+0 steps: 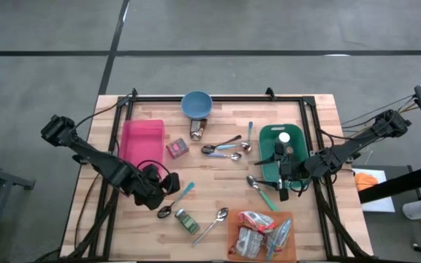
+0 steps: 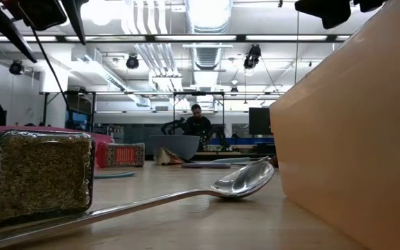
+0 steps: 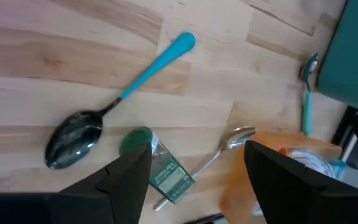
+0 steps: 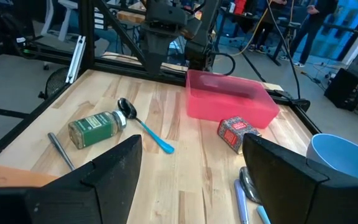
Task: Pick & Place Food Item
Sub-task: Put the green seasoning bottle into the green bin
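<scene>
Spice jar (image 1: 186, 220), a small green-labelled, green-capped one lying on its side near the front edge of the table (image 1: 320, 117), is judged to be the food item in hand, since the left gripper (image 1: 161, 191) hangs just above and beside it. In the left wrist view the jar (image 3: 156, 165) is seen between the two dark fingers, with the jaws standing apart and nothing held. A teal-handled spoon (image 1: 175, 200) lies just beside the jar, and a plain metal spoon (image 1: 212, 224) lies on its other side.

For a clean pick, the jaws are best lowered squarely across the jar's short width, at mid-body rather than over the cap, so that it is not rolled away as they close. The teal-handled spoon should be kept clear of the fingers. A firm, level lift is called for before any carry; where it is to be placed cannot be told, though the pink tray (image 1: 142, 140) is near.

The right gripper (image 1: 289, 173) waits over the green bin (image 1: 270, 135) at the table's right side, its jaws apart and empty.

Counted from above: one spice jar, one small red box (image 1: 177, 148), one pink tray, one green bin, one blue bowl (image 1: 196, 104), one orange tray (image 1: 234, 223) with wrapped packets whose number cannot be told. The spoons near the middle overlap too much for a sure count.
</scene>
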`<state>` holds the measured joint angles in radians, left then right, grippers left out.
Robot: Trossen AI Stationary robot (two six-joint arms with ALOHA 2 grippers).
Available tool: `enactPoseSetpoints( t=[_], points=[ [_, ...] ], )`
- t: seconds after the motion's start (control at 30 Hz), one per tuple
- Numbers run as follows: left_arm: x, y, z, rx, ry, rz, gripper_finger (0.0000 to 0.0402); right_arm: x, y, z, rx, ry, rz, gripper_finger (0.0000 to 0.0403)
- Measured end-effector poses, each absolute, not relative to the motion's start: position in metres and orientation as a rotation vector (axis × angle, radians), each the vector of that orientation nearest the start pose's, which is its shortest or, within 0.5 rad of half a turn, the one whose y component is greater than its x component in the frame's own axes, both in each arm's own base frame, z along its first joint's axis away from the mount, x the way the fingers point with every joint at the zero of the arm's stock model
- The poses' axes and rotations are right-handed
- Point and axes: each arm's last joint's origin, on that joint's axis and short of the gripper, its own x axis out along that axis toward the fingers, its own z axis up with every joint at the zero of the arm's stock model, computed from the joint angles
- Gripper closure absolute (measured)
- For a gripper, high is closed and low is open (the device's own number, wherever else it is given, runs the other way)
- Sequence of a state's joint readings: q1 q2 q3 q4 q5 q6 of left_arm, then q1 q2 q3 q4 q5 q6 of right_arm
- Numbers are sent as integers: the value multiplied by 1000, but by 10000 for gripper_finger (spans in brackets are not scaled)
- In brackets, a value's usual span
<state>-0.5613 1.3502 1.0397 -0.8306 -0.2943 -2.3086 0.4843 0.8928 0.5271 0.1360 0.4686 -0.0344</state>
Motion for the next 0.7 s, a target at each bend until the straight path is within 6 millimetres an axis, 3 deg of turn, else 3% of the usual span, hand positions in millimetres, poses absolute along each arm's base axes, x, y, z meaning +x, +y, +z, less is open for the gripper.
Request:
enactPoseSetpoints(
  t=[0.27, 0.43, 0.5, 0.6, 0.7],
  points=[
    [219, -128, 256, -1609, 709, 968, 144, 179, 80, 256, -140, 204, 19, 126],
    [219, -128, 255, -1730, 642, 1050, 144, 179, 80, 256, -139, 204, 19, 126],
    [220, -128, 254, -1730, 662, 1052, 144, 179, 80, 256, -139, 204, 19, 126],
    [219, -133, 258, -1913, 798, 1078, 144, 179, 80, 256, -139, 204, 19, 126],
    [220, -134, 268, -1973, 816, 953, 144, 179, 80, 256, -139, 204, 19, 126]
  ],
)
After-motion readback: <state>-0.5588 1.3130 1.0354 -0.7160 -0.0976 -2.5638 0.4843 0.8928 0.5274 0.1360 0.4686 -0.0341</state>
